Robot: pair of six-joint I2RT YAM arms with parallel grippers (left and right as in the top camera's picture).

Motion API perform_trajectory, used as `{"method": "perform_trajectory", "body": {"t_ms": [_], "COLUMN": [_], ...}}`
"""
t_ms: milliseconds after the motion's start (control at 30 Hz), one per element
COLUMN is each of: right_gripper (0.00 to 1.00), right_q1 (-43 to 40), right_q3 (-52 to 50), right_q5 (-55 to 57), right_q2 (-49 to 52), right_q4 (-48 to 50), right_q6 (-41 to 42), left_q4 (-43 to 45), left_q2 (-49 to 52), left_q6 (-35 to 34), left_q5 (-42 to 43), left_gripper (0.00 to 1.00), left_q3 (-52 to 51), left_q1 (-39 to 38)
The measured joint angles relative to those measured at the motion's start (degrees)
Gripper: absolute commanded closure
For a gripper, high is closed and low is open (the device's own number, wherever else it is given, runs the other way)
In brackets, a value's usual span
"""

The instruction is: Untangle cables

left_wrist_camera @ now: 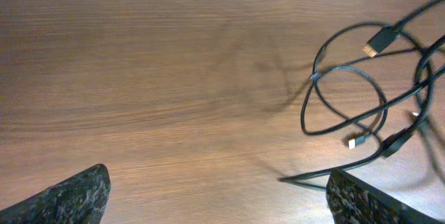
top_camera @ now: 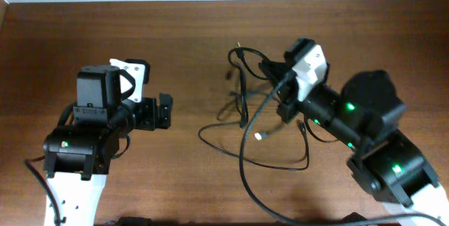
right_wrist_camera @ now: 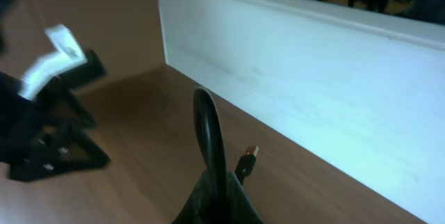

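Observation:
Several thin black cables lie tangled in loops at the table's middle, one silver plug tip showing. My right gripper is shut on a cable loop and holds it raised above the table, with a gold-tipped plug just beside the fingers. My left gripper is open and empty, left of the tangle. In the left wrist view its fingers frame bare wood, and the cable loops with a gold plug lie to the right.
A thicker black wire from the right arm curves over the table's front. A white wall runs along the table's far edge. The left arm shows in the right wrist view.

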Motion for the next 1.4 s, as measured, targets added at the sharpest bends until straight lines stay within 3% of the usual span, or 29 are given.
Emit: {"method": "perform_trajectory", "body": {"t_ms": [133, 333, 400, 467, 500, 533, 567, 667, 767, 867, 933, 967, 1067, 1133, 1200, 1300, 1400], "right_gripper": [0.96, 0.96, 0.96, 0.96, 0.89, 0.24, 0.01, 0.01, 0.01, 0.01, 0.01, 0.01, 0.01, 0.01, 0.10, 0.10, 0.12], "right_q1": [0.00, 0.02, 0.09, 0.04, 0.00, 0.00, 0.00, 0.00, 0.00, -0.26, -3.10, -4.48, -4.50, -4.50, -4.50, -4.50, -4.50], "right_q3": [-0.02, -0.02, -0.02, -0.02, -0.02, 0.15, 0.13, 0.35, 0.57, 0.55, 0.28, -0.04, -1.18, -1.79, -2.01, -2.95, -11.15], "right_q5": [-1.66, 4.50, 18.32, 46.60, 63.17, 73.66, 76.30, 66.42, 47.69, 42.58, 44.94, 45.33, 44.06, 42.77, 40.22, 39.65, 42.29], "right_q2": [-0.96, -0.96, -1.25, -1.31, -1.27, -1.22, -1.20, 0.70, 3.54, 9.03, 14.34, 18.25, 22.80, 27.43, 30.80, 33.14, 33.77], "right_q4": [-1.57, -1.40, -2.69, -4.96, -5.44, -7.78, -10.08, -21.35, -31.15, -38.47, -43.76, -43.95, -43.85, -44.11, -44.09, -43.36, -35.32], "right_q6": [2.71, 3.23, 3.28, 6.12, 6.86, 7.45, 7.74, 7.87, 7.91, 9.14, 28.41, 49.33, 79.80, 91.65, 100.26, 104.10, 105.50], "left_q4": [-0.04, -0.94, -0.96, -1.18, -1.36, -1.42, -1.44, -1.55, -1.53, -1.57, -1.73, -1.90, -2.40, -2.45, -2.47, -2.73, -3.08], "left_q2": [0.42, 3.50, 4.11, 4.15, 4.15, 4.15, 4.15, 4.22, 4.26, 4.26, 4.26, 4.28, 4.31, 4.31, 4.31, 4.31, 4.31], "left_q6": [7.04, 12.52, 12.72, 12.74, 12.74, 12.74, 12.74, 12.76, 12.79, 12.90, 12.90, 12.90, 12.90, 12.90, 12.90, 12.90, 12.90], "left_q5": [13.31, 15.63, 12.66, 10.75, 10.38, 10.25, 10.16, 10.08, 10.08, 10.08, 10.08, 10.08, 10.08, 10.08, 10.10, 10.10, 10.08], "left_gripper": [0.05, 0.07, 0.06, 0.07, 0.06, 0.06, 0.05, 0.05, 0.05, 0.05, 0.05, 0.05, 0.05, 0.05, 0.04, 0.04, 0.03], "left_q3": [0.00, 0.00, 0.00, 0.00, 0.00, 0.00, 0.00, 0.00, 0.00, 0.00, 0.00, 0.00, 0.00, 0.00, 0.00, 0.00, 0.00], "left_q1": [-2.97, -9.55, -9.55, -9.55, -9.55, -9.55, -9.55, -9.55, -9.55, -9.55, -9.55, -9.55, -9.55, -9.55, -9.55, -9.55, -9.55]}}
